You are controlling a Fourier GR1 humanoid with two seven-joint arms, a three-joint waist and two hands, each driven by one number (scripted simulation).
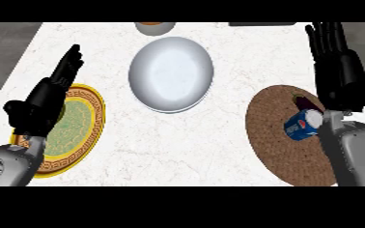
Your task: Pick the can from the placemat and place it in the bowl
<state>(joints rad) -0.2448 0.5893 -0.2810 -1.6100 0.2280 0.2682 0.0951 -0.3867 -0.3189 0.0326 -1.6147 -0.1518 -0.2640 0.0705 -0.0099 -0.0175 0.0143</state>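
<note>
Fingers (329, 36) of the right hand (341, 72) are extending straight and holding nothing; I am seeing that hand positioned just beyond the blue can (304, 124), apparently not touching it. I am observing the can standing upright on the round brown woven placemat (278, 135), at the counter's right. The white bowl (171, 73) is sitting well apart, toward the counter's (235, 48) centre. The left hand (50, 94) is resting with fingers straight over a yellow-rimmed patterned plate (85, 125) at the left. An orange-filled dish (155, 27) is showing partly at the far edge.
</note>
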